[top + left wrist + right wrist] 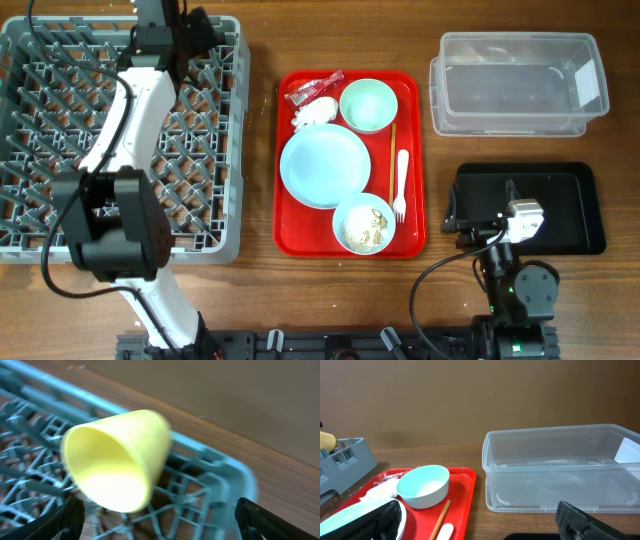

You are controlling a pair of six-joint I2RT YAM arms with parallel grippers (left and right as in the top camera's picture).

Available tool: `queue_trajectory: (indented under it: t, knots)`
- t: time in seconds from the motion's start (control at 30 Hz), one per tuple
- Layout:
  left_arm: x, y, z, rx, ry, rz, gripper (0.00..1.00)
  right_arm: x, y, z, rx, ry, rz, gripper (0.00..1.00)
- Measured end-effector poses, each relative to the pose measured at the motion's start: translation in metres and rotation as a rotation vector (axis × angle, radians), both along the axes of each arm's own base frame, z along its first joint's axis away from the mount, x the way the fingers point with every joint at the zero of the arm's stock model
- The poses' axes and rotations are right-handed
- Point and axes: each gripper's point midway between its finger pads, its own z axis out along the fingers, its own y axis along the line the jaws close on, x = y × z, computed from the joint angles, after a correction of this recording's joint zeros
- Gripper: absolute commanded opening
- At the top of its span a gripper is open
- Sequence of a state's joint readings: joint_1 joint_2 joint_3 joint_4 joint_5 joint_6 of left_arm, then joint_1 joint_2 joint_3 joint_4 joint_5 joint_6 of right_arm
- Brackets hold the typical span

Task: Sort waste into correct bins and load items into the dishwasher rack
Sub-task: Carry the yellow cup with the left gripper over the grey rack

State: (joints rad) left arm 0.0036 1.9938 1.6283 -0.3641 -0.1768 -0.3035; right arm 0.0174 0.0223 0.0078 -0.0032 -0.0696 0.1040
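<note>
1. At the table's left side sits the grey dishwasher rack point(25, 250), with the left arm stretched across it to the far rim.
2. Centre table holds the red serving tray point(300, 235).
3. Far right is the clear tub point(515, 90).
4. The black tray point(575, 205) lies nearer, and the right gripper point(480, 527) hovers over its left part, fingers spread wide with nothing between them.
5. The pale blue plate point(325, 167) is in the middle of the red tray.
6. The green bowl point(368, 104) is behind the plate. The blue bowl point(336, 222), in front of it, contains food scraps point(365, 232).
7. The yellow cup point(117, 460), blurred, tilts above the rack's corner. The left gripper point(160, 520) gapes wider than the cup.
8. The fork point(400, 185), chopsticks point(392, 160), napkin point(315, 110) and wrapper point(312, 90) lie on the red tray.
</note>
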Motion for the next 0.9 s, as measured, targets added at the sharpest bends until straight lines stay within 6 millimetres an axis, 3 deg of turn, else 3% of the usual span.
queue_trajectory:
  t: [0.13,0.23,0.3,0.47,0.53,0.57,0.73,0.9]
  knots:
    - [0.002,0.022,-0.002,0.0,-0.012,0.056,0.94,0.0,0.0,0.0,0.0,0.0,0.0,1.0]
    - [0.009,0.019,0.002,-0.026,-0.046,0.034,0.9,0.0,0.0,0.0,0.0,0.0,0.0,1.0]
    - [0.015,0.011,-0.001,-0.055,-0.062,0.002,0.76,0.0,0.0,0.0,0.0,0.0,0.0,1.0]
    - [0.024,-0.001,-0.034,-0.107,-0.028,-0.043,0.63,0.0,0.0,0.0,0.0,0.0,0.0,1.0]
    - [0.026,-0.002,-0.041,-0.116,-0.027,-0.05,0.49,0.0,0.0,0.0,0.0,0.0,0.0,1.0]
    - [0.028,-0.003,-0.04,-0.113,-0.034,-0.055,0.36,0.0,0.0,0.0,0.0,0.0,0.0,1.0]
    - [0.033,-0.003,-0.033,-0.121,-0.068,-0.056,0.04,0.0,0.0,0.0,0.0,0.0,0.0,1.0]
    - [0.034,-0.002,-0.032,-0.114,-0.072,-0.051,0.04,0.0,0.0,0.0,0.0,0.0,0.0,1.0]
